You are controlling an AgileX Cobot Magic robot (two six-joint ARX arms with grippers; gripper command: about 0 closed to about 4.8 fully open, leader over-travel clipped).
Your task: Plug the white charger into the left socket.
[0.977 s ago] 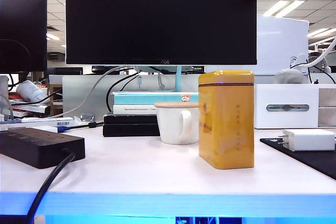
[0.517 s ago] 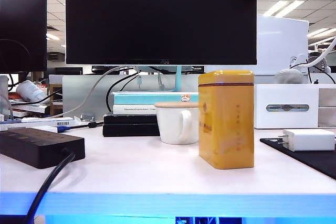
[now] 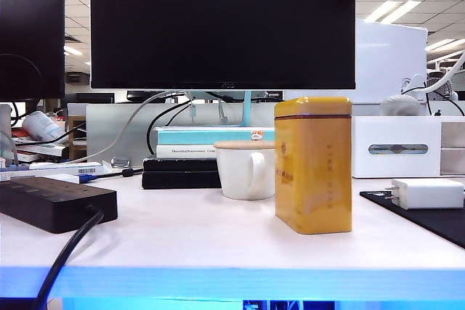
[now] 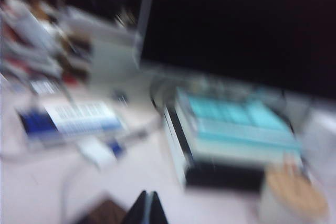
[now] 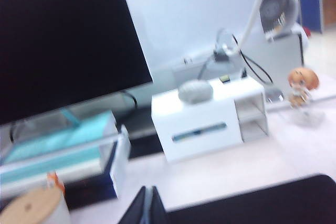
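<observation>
Exterior view: white charger on black mat; both tools out of sight.

No visible change on the desk across the exterior views; same places, same poses throughout.

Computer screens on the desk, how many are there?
2. The big black flat computer screen stands in the middle behind the mug; a second dark screen is at the far left edge, partly cut off. More may be hidden.
</observation>
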